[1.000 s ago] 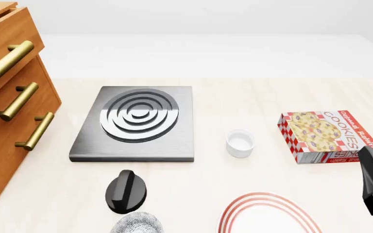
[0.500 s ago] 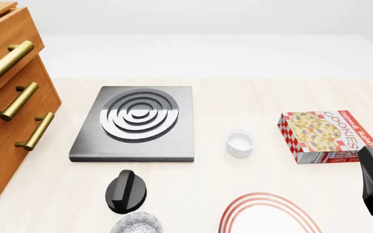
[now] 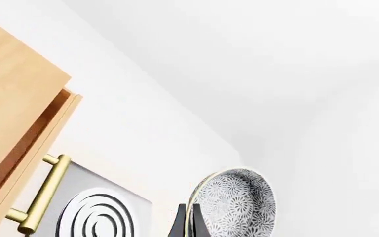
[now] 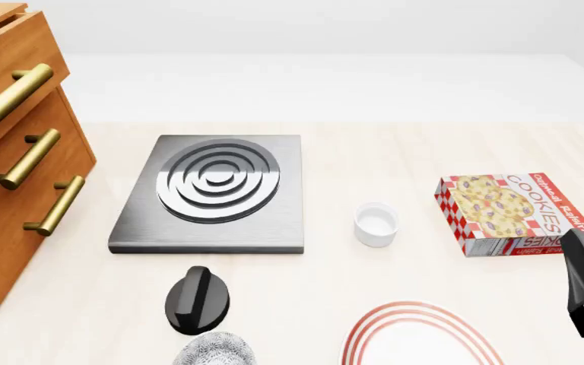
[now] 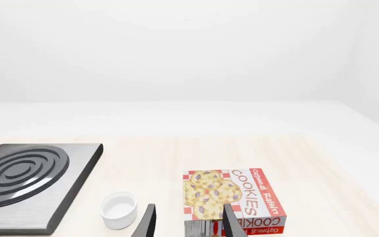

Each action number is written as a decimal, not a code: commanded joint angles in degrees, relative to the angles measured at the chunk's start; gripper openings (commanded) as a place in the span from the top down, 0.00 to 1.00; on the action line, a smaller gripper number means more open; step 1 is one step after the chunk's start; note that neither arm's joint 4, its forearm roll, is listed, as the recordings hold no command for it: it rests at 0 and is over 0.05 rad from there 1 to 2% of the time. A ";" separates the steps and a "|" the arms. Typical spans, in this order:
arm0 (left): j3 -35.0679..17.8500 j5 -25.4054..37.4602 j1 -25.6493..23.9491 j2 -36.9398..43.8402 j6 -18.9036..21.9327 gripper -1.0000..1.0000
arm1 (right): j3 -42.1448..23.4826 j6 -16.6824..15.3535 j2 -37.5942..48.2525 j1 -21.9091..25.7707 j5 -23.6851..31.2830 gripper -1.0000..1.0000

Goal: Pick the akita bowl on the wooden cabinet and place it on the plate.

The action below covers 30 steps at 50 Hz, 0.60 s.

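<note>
Looks like the carrying step: off the wooden cabinet (image 4: 8, 228) already, not yet on the plate (image 4: 414, 310). In the left wrist view, shows the left claw (image 3: 191, 229) pinching the rim of the akita bowl (image 3: 237, 202), 1 dark finger on each side of the wall, with the bowl tipped so that its patterned inside faces the camera. From the front, catches only the bowl's speckled top at the very bottom edge, near the plate and to its left, well apart from the cabinet. Cannot tell from these views how high above the worktop (image 4: 373, 152) it hangs. Next, by this reading, calls for a short sideways carry toward the robot's right until centred over the red rings, then levelling the bowl, lowering it to contact, and only then spreading the fingers; releasing while tilted would risk a roll off the plate. Leaves the right claw (image 5: 189, 224) spread and holding nothing, hovering low near the cookie box (image 4: 505, 213), out of the carry path. Pale wood-grain worktop, matte and flat, carrying 1 grey stove plate (image 4: 211, 194) with silver rings, 1 small white cup (image 4: 376, 224) between stove plate and box. Beyond that, plain white walls, evenly lit, soft shadows.
</note>
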 commanded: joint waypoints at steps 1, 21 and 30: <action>0.17 0.98 -6.10 -0.41 -0.03 1.00 | 0.00 -0.01 -0.01 0.00 0.00 0.00; 2.60 2.09 -15.00 -1.33 -2.05 1.00 | 0.00 0.00 -0.01 0.00 0.00 0.00; 3.54 2.19 -18.84 -1.64 -2.36 1.00 | 0.00 0.00 0.01 -0.01 0.00 0.00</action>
